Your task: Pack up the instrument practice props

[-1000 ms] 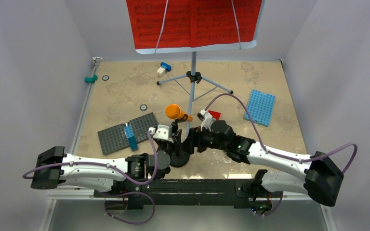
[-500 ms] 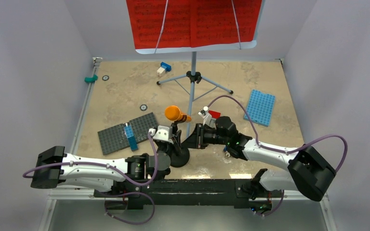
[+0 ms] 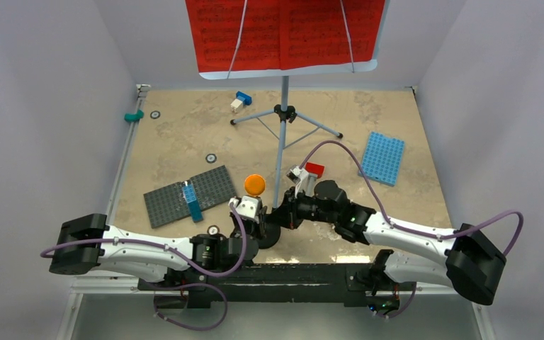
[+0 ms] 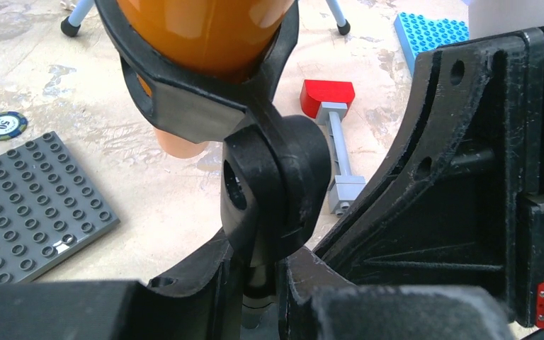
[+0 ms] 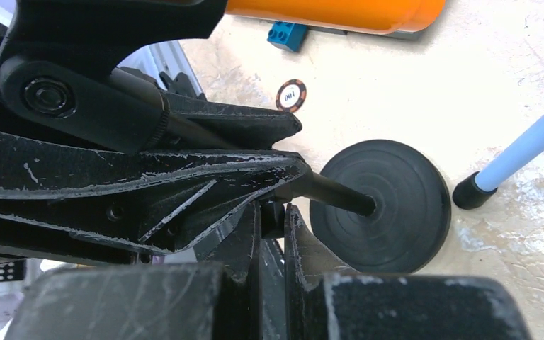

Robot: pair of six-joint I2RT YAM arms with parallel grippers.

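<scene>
The orange toy microphone sits in the clip of the small black mic stand. The stand's round base is near the table's front edge. My left gripper is shut on the stand's stem just under the swivel joint. My right gripper comes in from the right, shut beside the same post, close against the left fingers. At the back stands the pale-blue music stand on its tripod, with the red sheet-music pages on it.
A grey studded plate carrying a blue brick lies left of the grippers. A blue plate lies to the right. The red-headed toy hammer lies just behind them. One tripod foot stands beside the base. Chips and small bricks lie further back.
My right gripper has shut beside the mic stand's post. The microphone has swung from slanting back-left to pointing up at the camera, and the left arm has shifted slightly right.
</scene>
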